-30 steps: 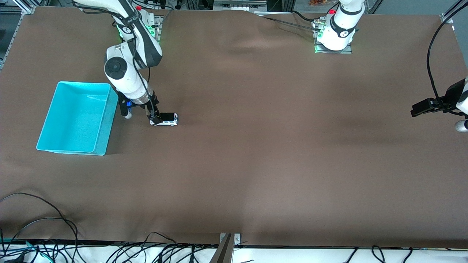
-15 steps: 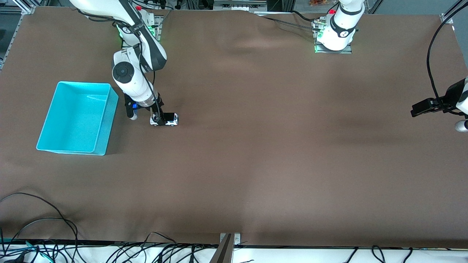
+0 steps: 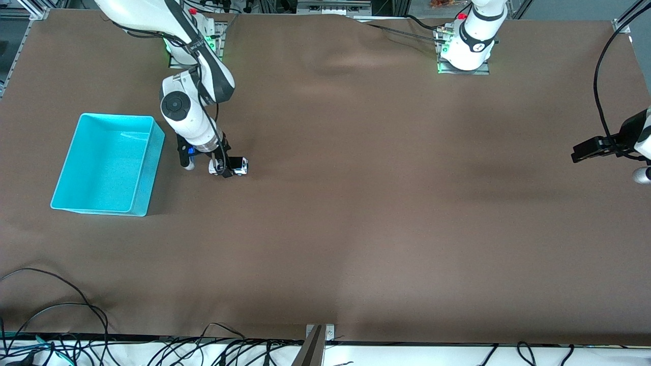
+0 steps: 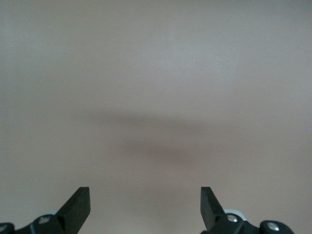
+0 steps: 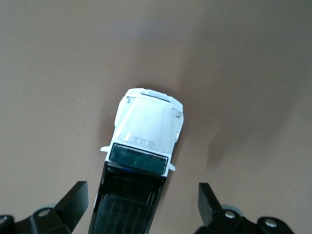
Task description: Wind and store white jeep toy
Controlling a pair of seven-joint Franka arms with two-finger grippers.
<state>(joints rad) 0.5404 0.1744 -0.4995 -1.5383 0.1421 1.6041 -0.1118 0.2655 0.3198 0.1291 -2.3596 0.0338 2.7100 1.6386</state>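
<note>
Right wrist view shows us the right claw [image 5: 141,204] spread apart over the white jeep toy [image 5: 142,161] standing on the table [image 3: 356,203]; our left claw [image 4: 145,207] waits, spread apart too.

The white jeep toy [image 3: 235,166] [image 5: 141,156] stood upright on its wheels on the brown table, toward the right arm's end. It was small and boxy, with a white hood, a dark windshield and a black roof.
</note>
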